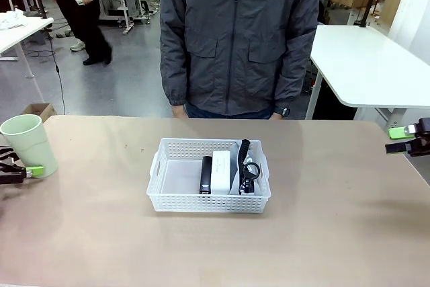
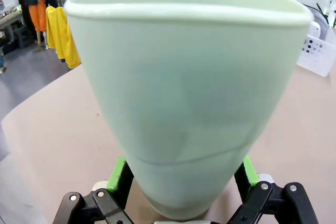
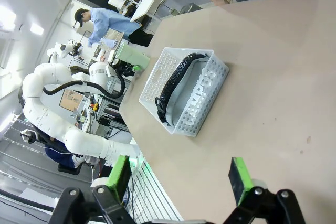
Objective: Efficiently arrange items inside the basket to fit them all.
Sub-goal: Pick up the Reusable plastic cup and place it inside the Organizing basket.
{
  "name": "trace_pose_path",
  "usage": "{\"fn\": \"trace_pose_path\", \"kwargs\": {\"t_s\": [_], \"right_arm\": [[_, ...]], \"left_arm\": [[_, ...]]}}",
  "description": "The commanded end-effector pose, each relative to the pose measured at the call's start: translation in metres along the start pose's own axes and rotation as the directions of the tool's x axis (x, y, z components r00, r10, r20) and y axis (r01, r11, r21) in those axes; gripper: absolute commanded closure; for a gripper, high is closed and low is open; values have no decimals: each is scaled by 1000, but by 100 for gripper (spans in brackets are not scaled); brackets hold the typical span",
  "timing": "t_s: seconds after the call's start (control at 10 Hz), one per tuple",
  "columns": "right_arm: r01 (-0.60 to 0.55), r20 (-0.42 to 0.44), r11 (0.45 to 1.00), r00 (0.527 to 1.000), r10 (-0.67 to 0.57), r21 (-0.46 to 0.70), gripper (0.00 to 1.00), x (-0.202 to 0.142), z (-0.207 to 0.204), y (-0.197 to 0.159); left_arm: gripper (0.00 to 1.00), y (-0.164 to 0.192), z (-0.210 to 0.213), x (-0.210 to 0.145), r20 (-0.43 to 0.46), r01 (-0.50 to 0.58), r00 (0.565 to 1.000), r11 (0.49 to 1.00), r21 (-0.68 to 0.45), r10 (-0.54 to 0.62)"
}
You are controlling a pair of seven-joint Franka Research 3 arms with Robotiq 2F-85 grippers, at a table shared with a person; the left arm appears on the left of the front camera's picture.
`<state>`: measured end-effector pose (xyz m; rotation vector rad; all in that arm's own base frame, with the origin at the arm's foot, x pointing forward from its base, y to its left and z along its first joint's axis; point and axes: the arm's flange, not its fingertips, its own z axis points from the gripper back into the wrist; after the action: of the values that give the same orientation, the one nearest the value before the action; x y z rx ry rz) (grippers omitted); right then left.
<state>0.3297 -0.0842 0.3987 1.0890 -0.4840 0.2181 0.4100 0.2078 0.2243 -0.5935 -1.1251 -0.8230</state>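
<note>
Two pincers | left gripper (image 2: 181, 182) pinching smooth tapered pale green cup (image 1: 28, 142) at desk's left edge | right gripper (image 3: 181, 177) spread, right edge | lattice-walled white basket (image 1: 171, 203) mid-desk holds black stapler (image 1: 205, 175), white box (image 1: 222, 166), grey pouch (image 3: 197, 90)

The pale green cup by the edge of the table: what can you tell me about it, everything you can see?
The cup is pale green, smooth and matte, perhaps plastic, with a rolled rim and sides that narrow toward the base. It stands upright on the table at the robot's left, well apart from the basket. The left pincer sits around its lower part, a green-padded finger on each side; whether the pads press on it cannot be told.
</note>
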Motion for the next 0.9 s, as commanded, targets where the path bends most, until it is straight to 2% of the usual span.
{"fn": "trace_pose_path", "kwargs": {"t_s": [0.0,0.8], "right_arm": [[13,9,1000,1000,-14,6,0,2,-2,3],[13,9,1000,1000,-14,6,0,2,-2,3]], "left_arm": [[0,3,-11,0,39,28,999,1000,1,-28],[0,-4,-13,35,156,77,985,997,-25,-72]]}}
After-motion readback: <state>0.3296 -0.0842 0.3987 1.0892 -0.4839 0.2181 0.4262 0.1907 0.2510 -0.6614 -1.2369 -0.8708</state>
